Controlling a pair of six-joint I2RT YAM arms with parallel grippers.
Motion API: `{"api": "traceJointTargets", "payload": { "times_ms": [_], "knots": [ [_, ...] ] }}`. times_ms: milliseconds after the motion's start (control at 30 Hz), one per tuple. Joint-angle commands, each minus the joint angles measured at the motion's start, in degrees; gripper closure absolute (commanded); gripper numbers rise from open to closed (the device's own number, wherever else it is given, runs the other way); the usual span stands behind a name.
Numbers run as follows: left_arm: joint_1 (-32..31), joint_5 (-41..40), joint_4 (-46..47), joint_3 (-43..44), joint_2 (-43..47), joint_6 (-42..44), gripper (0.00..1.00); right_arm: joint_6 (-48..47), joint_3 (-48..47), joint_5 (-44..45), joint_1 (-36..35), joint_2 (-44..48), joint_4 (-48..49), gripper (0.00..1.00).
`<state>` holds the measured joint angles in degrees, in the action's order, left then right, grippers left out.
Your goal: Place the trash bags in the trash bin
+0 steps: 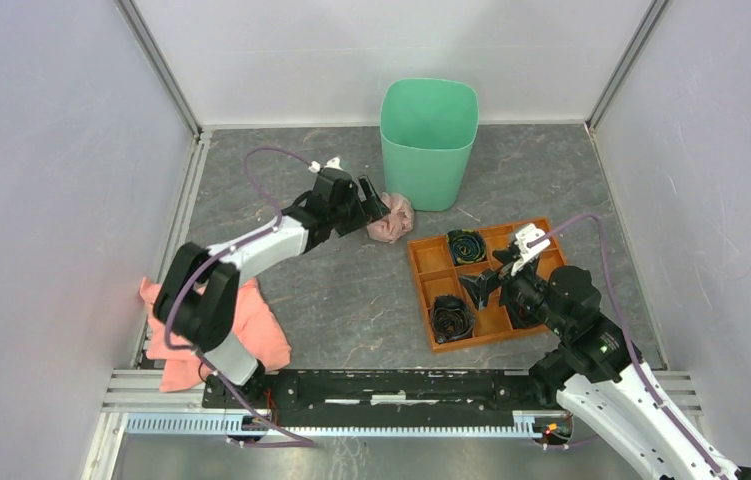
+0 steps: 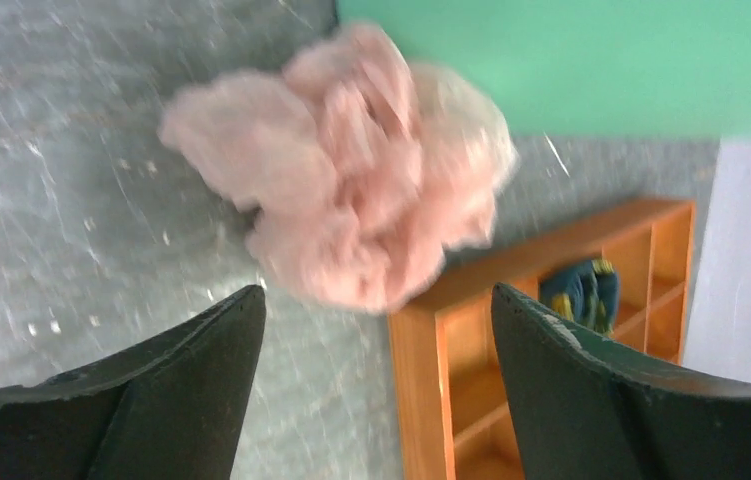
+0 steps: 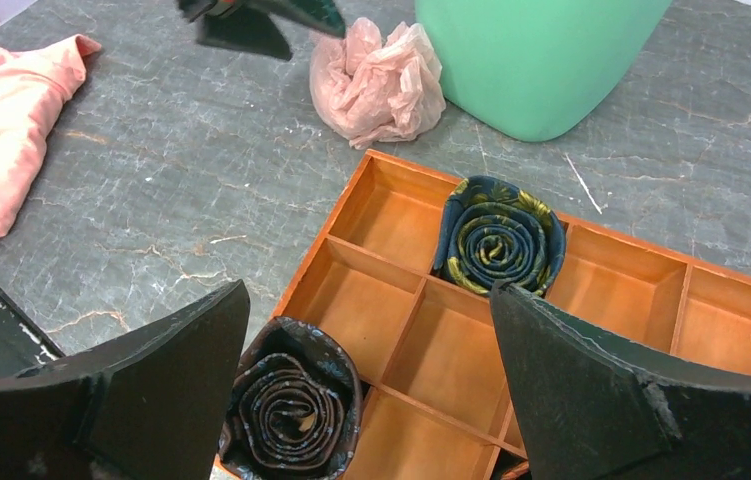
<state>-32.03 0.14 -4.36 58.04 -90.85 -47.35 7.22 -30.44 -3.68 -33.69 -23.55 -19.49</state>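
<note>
worktop [image 1: 351,300]: grey marbled slab, pale walls on three sides
trash bin [image 1: 429,140]: mint green, stood upright at the back
trash bag [image 1: 391,218]: crumpled pink wad lay on the worktop, just beside the trash bin, near the orange tray [image 1: 421,255] corner
left gripper [image 1: 373,203]: jaws stood wide at the trash bag, nothing held
right gripper [image 3: 368,290]: jaws stood wide above the orange tray, empty

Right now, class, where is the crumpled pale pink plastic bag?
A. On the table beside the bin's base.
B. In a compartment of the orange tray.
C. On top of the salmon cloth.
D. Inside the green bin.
A: the trash bag lies crumpled on the table beside the foot of the trash bin, outside the orange tray.
</note>
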Motion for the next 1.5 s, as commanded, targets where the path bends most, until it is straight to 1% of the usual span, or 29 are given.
{"api": "traceJointTargets", "payload": {
  "times_ms": [0,33,67,100,200,233,267,333,367,433,500,567,633,667,767,833,933,1033,1100,1167,1233,1300,1367,1467],
  "knots": [
    [2.9,0.1,1.4,9.3,-9.0,4.2,0.16,-0.1,-1.9,-0.3,0.2,0.7,-0.7,0.02],
    [3.0,-0.7,-1.0,12.1,-12.3,5.2,0.22,-0.4,-1.8,-0.3,0.2,0.7,-1.0,0.02],
    [3.0,-1.5,-3.1,14.1,-14.0,6.0,0.25,-0.5,-1.9,-0.3,0.2,0.4,-1.5,0.02],
    [3.0,-1.3,-3.1,14.7,-15.0,6.5,0.27,-0.5,-2.1,-0.2,0.1,0.2,-1.9,0.02],
    [3.0,-0.4,0.0,12.9,-15.6,7.1,0.33,-0.6,-2.0,0.1,0.2,-0.4,-3.3,0.02],
    [3.0,-0.4,0.2,12.5,-15.8,7.4,0.37,-0.4,-1.9,0.3,0.1,-0.4,-3.5,0.02],
    [3.1,-0.4,-0.1,12.3,-16.0,7.8,0.48,-0.2,-1.7,0.5,0.2,-0.5,-3.7,0.02],
    [3.2,1.7,-2.0,12.0,-16.0,8.2,0.86,0.2,-1.9,-0.1,0.2,-0.9,-4.1,0.02],
    [3.3,2.7,-2.6,11.0,-15.0,7.9,0.96,0.5,-2.3,-0.7,0.2,-1.3,-4.5,0.02],
    [3.3,7.5,0.8,5.6,-10.4,6.4,0.98,0.7,-3.3,-2.8,0.1,-2.7,-5.3,0.02],
    [3.2,13.0,6.6,-1.8,-3.3,4.3,0.98,0.8,-3.7,-5.9,0.2,-4.5,-5.8,0.02],
    [3.1,16.4,8.9,-7.8,4.9,3.1,0.98,1.1,-3.8,-10.7,0.2,-6.6,-5.3,0.02],
    [3.1,16.9,6.9,-12.4,13.8,2.8,0.98,3.4,-3.3,-13.5,0.1,-9.2,-3.0,0.02],
    [3.1,16.4,5.5,-14.6,20.0,2.5,0.98,4.4,-2.9,-15.1,0.1,-10.8,-1.8,0.02],
    [3.1,15.0,1.6,-21.1,33.8,1.1,0.98,6.9,-2.4,-19.2,-0.5,-15.3,3.5,0.02],
    [3.1,15.0,-1.2,-23.4,41.1,0.0,0.98,8.4,-2.3,-20.3,-2.3,-17.6,7.6,0.02],
    [3.1,15.4,-7.0,-23.4,48.8,-0.9,0.98,10.2,-2.7,-20.6,-6.2,-20.6,13.1,0.02],
    [3.2,14.7,-10.1,-23.5,55.3,-4.0,0.98,12.1,-2.7,-18.9,-12.9,-22.5,18.7,0.02],
    [3.1,14.6,-9.6,-24.3,58.7,-7.1,0.98,13.6,-1.4,-16.2,-18.0,-22.8,25.6,0.02],
    [3.1,15.2,-8.7,-24.9,60.9,-10.1,0.98,14.6,0.4,-12.1,-23.8,-22.8,31.4,0.02],
    [3.1,16.6,-7.5,-25.1,61.9,-12.4,0.98,14.8,2.0,-6.8,-27.8,-22.9,36.1,0.03],
    [3.1,17.9,-7.2,-25.0,62.1,-13.6,0.98,15.6,3.5,-2.3,-29.0,-23.0,39.9,0.04],
    [3.1,18.7,-7.1,-25.1,62.5,-14.6,0.98,18.4,6.3,2.9,-29.0,-22.1,45.3,0.05],
    [3.1,18.9,-7.1,-25.7,63.7,-15.6,0.98,20.0,11.0,7.1,-29.0,-20.7,56.3,0.12]
  ]
}}
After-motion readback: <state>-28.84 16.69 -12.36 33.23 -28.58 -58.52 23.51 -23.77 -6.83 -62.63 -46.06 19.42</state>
